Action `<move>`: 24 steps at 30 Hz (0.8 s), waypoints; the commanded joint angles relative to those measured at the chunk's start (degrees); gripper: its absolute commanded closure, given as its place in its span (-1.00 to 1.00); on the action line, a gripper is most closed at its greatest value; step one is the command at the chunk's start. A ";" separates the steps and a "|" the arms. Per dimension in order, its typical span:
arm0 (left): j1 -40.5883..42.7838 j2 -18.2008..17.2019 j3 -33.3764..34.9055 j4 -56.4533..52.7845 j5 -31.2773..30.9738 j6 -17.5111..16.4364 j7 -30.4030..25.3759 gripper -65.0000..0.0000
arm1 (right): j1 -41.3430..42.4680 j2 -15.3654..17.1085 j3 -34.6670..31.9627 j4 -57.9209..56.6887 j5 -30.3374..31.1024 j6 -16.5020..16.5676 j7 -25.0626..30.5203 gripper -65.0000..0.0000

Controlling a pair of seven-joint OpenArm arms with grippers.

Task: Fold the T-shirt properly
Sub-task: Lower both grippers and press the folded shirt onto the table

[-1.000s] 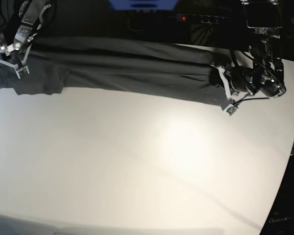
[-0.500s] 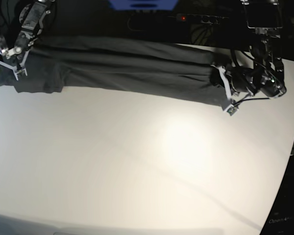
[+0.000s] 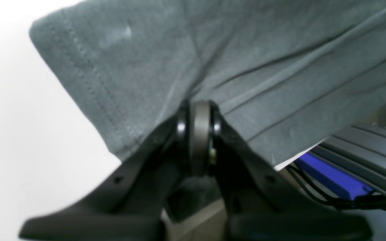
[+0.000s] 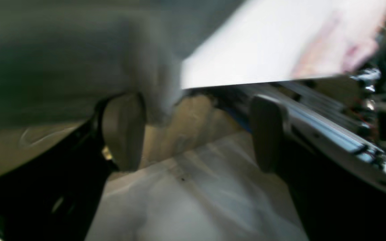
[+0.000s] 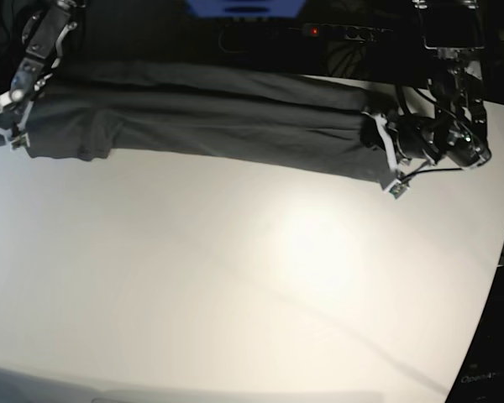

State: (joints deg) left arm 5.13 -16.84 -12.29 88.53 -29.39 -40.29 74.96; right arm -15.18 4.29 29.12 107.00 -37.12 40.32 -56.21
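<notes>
At upper left the right gripper [image 5: 2, 117] has spread its jaws and released the T-shirt [image 5: 210, 117], now a long band; the left gripper [image 5: 390, 155] stays clamped on its end, crosswise folds remaining.

I see a white desk [image 5: 260, 277] filling most of my base view, its surface plain with a bright glare patch right of centre and faint shadow lines crossing toward the lower right. Directly on it, along the far edge, lies the T-shirt [image 5: 227, 122], dark charcoal, gathered into a long, narrow, creased band running nearly the whole width. Its left end broadens into a flap resting flat on the desk. In my left wrist view a stitched hem corner of the cloth lies against the white surface.
</notes>
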 commanded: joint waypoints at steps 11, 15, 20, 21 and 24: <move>-0.25 -0.79 -0.41 0.30 2.44 0.29 1.31 0.92 | 1.86 3.84 0.46 0.91 -0.90 -0.32 -3.62 -0.46; -0.25 -0.87 -0.41 0.30 2.44 0.29 1.31 0.92 | 2.30 3.75 0.11 1.35 -0.90 -0.32 -3.62 -0.46; -0.25 -0.79 -0.41 0.30 2.44 0.29 1.31 0.92 | 4.41 3.57 0.02 1.35 -0.90 -0.32 -3.62 -0.42; -0.25 -0.79 -0.41 0.30 2.44 0.29 1.31 0.92 | 4.41 3.49 0.02 1.35 -0.90 -0.32 -3.62 -0.35; -0.25 -0.79 -0.41 0.30 2.44 0.29 1.31 0.92 | 4.41 2.96 0.02 1.26 -0.81 -0.32 -3.62 0.08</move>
State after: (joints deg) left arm 5.08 -16.86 -12.34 88.53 -29.12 -40.29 74.98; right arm -11.31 6.61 28.97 107.26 -37.15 40.34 -59.79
